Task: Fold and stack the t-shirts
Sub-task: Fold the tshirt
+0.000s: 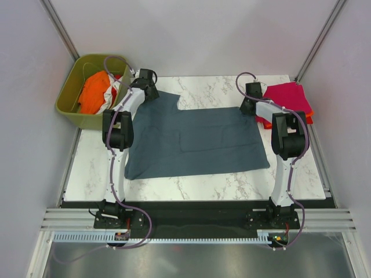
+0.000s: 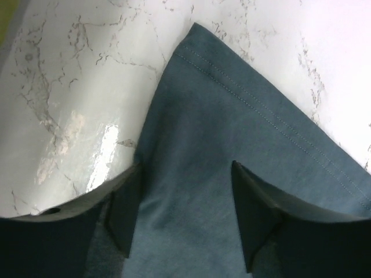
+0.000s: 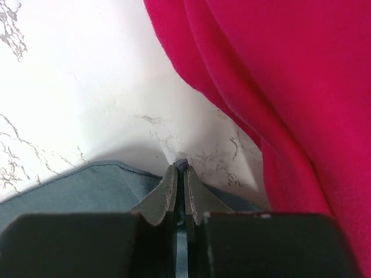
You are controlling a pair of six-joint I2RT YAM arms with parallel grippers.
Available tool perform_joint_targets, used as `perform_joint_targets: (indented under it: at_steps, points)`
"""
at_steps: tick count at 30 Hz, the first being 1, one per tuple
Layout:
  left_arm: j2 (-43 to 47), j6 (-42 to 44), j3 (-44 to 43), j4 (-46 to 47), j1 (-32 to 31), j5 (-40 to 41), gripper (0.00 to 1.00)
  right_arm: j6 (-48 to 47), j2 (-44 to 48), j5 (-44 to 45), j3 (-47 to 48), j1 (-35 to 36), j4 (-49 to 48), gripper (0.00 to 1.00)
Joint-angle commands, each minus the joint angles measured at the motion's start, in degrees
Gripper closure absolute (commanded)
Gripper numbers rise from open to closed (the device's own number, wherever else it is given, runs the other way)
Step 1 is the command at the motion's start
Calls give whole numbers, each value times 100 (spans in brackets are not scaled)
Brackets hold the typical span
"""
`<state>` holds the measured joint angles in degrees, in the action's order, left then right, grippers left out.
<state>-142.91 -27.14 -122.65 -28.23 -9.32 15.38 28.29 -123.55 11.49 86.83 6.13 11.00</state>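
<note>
The slate blue-grey t-shirt is lying spread flat across the middle of the marble counter. At its upper left corner the left claw is standing released, its fingers wide apart on either side of the hemmed cloth. At the upper right corner the right claw is clenching, tips pressed together on a sliver of the blue-grey fabric. Just beside it, a magenta-pink t-shirt is sitting on an orange-red t-shirt. An orange t-shirt is resting in the olive-green bin at the upper left.
</note>
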Motion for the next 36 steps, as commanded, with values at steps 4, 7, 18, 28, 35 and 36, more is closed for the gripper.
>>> perform_joint_targets:
  at_steps: [4, 7, 18, 28, 35, 36]
  points:
    - [-184, 253, -374, -359, 18, -43, 55, 89, 375, -76, -140, -50, -178, 95]
    - [-167, 226, -347, -350, 27, -35, 70, 97, 410, -85, -157, -59, -195, 96]
    - [272, 402, 126, 483, 9, 97, 98, 27, 516, -225, -219, -77, -195, 100]
    - [1854, 938, 2517, 2953, -105, 88, 98, -34, 867, -313, -271, -86, -90, 100]
    - [2293, 1026, 3140, 3366, -131, -17, 98, 18, 1069, -322, -517, -147, 42, 100]
    - [2381, 1052, 3272, 3490, -131, -35, 98, 27, 1096, -340, -526, -156, 68, 100]
